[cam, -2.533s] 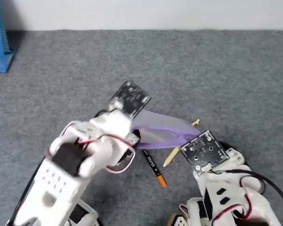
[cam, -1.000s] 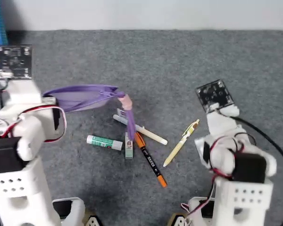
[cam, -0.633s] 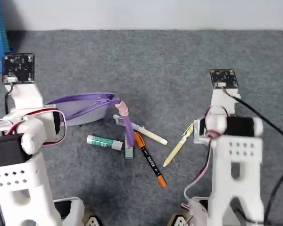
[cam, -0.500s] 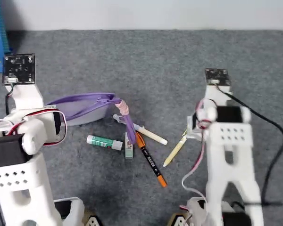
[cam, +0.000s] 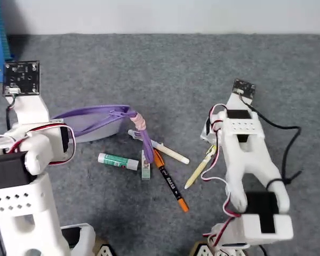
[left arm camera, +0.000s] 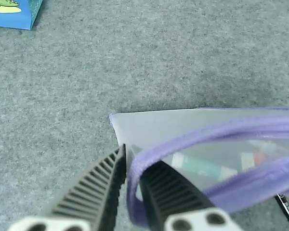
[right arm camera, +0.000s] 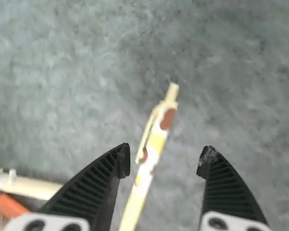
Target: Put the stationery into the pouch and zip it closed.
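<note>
Left gripper (left arm camera: 130, 166) is clamped on the purple zipper edge of the clear pouch (left arm camera: 183, 127) at its corner. Right gripper (right arm camera: 164, 153) is spread wide, its fingers on either side of the yellow pen (right arm camera: 152, 138) on the grey carpet (cam: 202, 64). A glue stick (cam: 117, 161), orange marker (cam: 169, 184) and white pen (cam: 168, 152) lie between pouch and yellow pen.
</note>
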